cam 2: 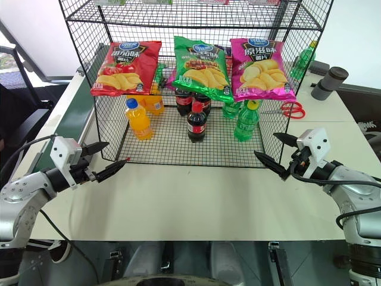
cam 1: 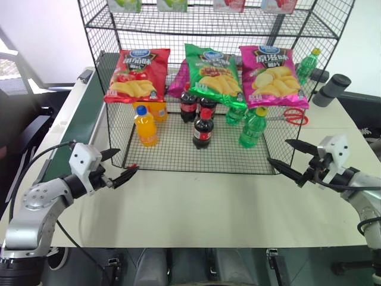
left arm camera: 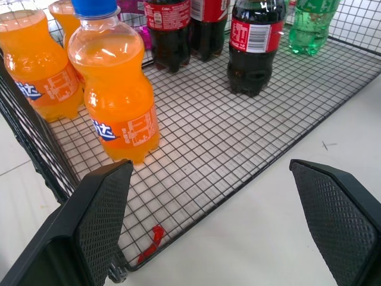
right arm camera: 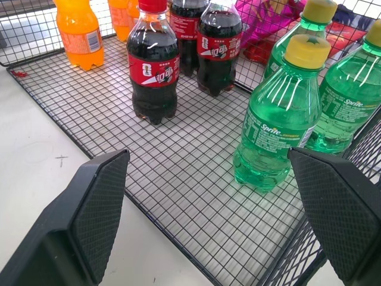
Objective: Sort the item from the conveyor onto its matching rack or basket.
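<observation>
Dark brown cola, red cap, red label: my bottle (cam 1: 203, 128) is standing upright on the grid floor of the black wire rack (cam 1: 196, 156), out in front of two more colas (cam 1: 197, 105) further back, so three colas in all. It's well apart from both claws and off the green conveyor belt (cam 1: 88, 113), so I judge the sorting done or nearly so.

Handling, should I need to touch it: a full small plastic bottle, light to moderate in weight, walls stiff while it's full but smooth and a little slippery. I'd pinch it around the labelled middle, where the body is straight, and keep it upright, because it looks tall enough to tip on the mesh.

Counting outward: orange-drink bottles (left arm camera: 115, 95), two for sure and maybe a third behind, hard to tell. Green Sprite bottles (right arm camera: 280, 116), three in the rack, plus one outside beyond the right side. Three crisp bags (cam 1: 212, 75) hang across the middle.

Left gripper (cam 1: 117, 167) hovers at the rack's near left corner, fingers spread wide, holding nothing. Right gripper (cam 1: 290, 158) at the near right corner, likewise spread and empty.
</observation>
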Robot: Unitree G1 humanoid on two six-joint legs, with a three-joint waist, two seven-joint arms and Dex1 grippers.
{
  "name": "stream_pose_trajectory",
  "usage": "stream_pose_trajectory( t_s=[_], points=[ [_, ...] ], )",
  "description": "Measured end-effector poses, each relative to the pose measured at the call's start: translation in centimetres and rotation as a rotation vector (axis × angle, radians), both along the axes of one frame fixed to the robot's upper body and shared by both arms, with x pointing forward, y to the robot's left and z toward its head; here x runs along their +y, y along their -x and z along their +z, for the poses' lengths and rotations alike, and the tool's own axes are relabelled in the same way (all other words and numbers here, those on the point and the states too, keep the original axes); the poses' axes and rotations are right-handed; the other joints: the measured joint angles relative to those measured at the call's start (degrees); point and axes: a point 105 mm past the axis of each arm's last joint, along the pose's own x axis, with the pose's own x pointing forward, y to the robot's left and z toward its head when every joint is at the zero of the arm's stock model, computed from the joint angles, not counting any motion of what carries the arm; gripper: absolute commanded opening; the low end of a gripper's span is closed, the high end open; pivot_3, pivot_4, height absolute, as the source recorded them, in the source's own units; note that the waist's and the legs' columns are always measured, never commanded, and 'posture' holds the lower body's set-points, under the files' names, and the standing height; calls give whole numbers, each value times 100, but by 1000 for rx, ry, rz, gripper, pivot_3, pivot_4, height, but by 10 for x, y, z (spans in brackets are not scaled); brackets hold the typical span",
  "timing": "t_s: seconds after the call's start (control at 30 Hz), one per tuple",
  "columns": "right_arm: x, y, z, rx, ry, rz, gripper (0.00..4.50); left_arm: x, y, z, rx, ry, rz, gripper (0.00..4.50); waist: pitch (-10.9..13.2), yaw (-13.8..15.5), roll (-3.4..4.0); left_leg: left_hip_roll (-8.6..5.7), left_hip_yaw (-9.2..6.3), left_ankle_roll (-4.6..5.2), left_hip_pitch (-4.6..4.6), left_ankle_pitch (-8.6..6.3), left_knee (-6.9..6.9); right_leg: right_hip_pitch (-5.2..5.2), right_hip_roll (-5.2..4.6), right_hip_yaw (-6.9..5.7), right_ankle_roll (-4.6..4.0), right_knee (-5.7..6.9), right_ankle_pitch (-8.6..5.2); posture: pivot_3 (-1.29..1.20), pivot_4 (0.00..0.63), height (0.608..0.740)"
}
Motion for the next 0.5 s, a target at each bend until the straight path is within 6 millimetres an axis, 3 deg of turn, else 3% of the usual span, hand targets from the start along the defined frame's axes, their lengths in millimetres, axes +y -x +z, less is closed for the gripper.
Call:
stream_pose_trajectory(
  t_s=[0.5],
  points=[
    [-1,0,-3,-1,-9,1,4420,4,-1,-2,1,-13,22,4500,0,0,0,0,0,0,0,0,1,1,1,0,0,0,0,0,150,740]
  ],
)
